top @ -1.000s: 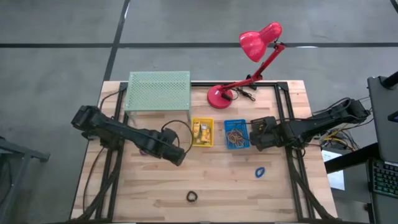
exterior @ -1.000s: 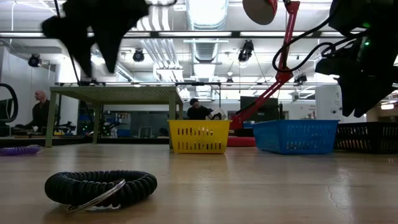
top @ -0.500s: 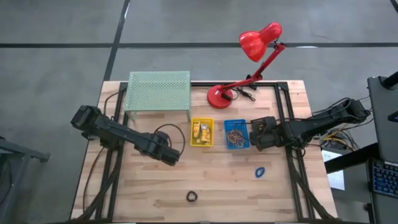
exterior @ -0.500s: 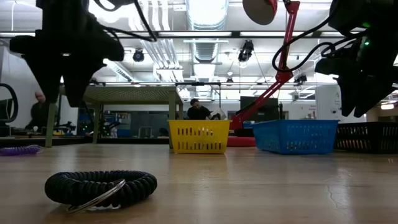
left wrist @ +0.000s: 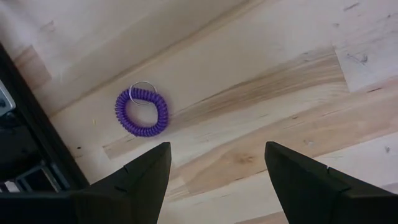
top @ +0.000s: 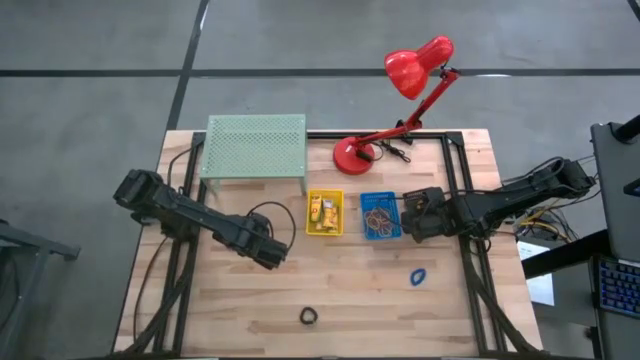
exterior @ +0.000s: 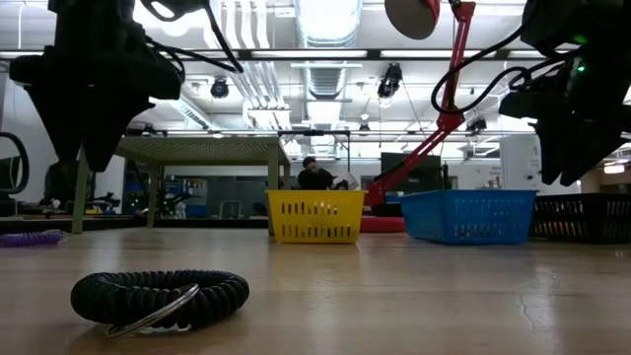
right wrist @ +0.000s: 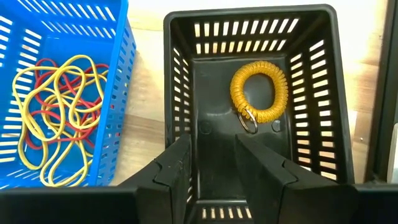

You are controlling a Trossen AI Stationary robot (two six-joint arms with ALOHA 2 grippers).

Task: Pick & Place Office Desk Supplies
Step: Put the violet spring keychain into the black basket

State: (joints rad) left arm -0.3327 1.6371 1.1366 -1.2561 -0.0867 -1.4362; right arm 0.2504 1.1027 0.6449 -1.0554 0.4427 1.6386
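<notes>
My left gripper hangs open over the bare wood at the table's left middle, pointing steeply down. A purple coil ring with a metal loop lies flat on the wood, beyond the fingertips and apart from them. My right gripper waits, open and empty, above a black basket that holds a yellow coil ring. A black coil ring lies near the front edge and a blue coil ring at the front right.
A yellow basket with small packets and a blue basket with yellow and red rubber bands stand mid-table. A pale green mesh shelf is at the back left, a red desk lamp at the back. People are in the room behind.
My left gripper has sunk toward the table and shifted a little toward the left edge, tipping to point more steeply down. Its fingers have stayed open. Nothing on the table has moved.
</notes>
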